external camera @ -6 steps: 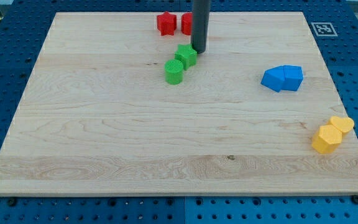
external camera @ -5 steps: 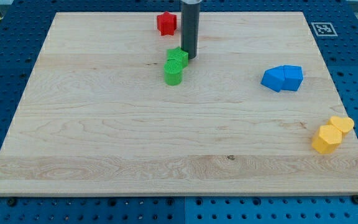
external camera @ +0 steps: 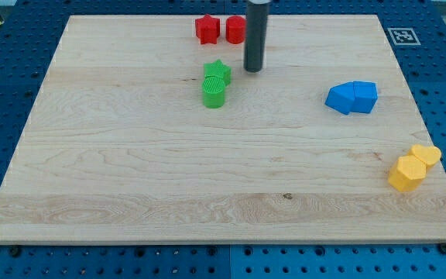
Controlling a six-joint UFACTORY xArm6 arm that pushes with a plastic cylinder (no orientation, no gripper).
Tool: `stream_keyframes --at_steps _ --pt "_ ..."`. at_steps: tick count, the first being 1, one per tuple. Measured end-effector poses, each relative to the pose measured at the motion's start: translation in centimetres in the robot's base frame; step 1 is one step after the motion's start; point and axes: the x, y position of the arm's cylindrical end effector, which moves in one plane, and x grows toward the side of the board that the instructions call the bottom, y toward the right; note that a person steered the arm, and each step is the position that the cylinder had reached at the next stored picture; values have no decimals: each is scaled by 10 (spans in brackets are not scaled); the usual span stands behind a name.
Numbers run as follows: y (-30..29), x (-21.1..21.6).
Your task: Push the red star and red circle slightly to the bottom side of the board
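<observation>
Tip sits clear of all blocks; no gripper on this rig, just the rod. Red circle and red star lie up-left of it, green star just left.

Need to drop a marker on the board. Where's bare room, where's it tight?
Free: everything left of the green pair, and the wide band below it across to the yellow pair. Tight: top centre, where my tip sits between red circle and green blocks.

Bright even light, sharp focus, soft faint shadows under blocks, maybe slight glare on desk.
</observation>
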Motion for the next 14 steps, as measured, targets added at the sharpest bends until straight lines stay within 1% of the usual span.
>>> stream_keyframes --at_steps 1,3,4,5,6,7,8,10,11,12,13,14 --pt "23 -17" --pt "45 -99" --pt "-1 -108" --pt "-50 -114" --pt "-55 -115" --pt "-73 -120" --pt "-99 -112" --pt "-104 -100" --pt "-79 -122" --pt "-41 -124" --pt "-34 -106" --pt "-53 -99"
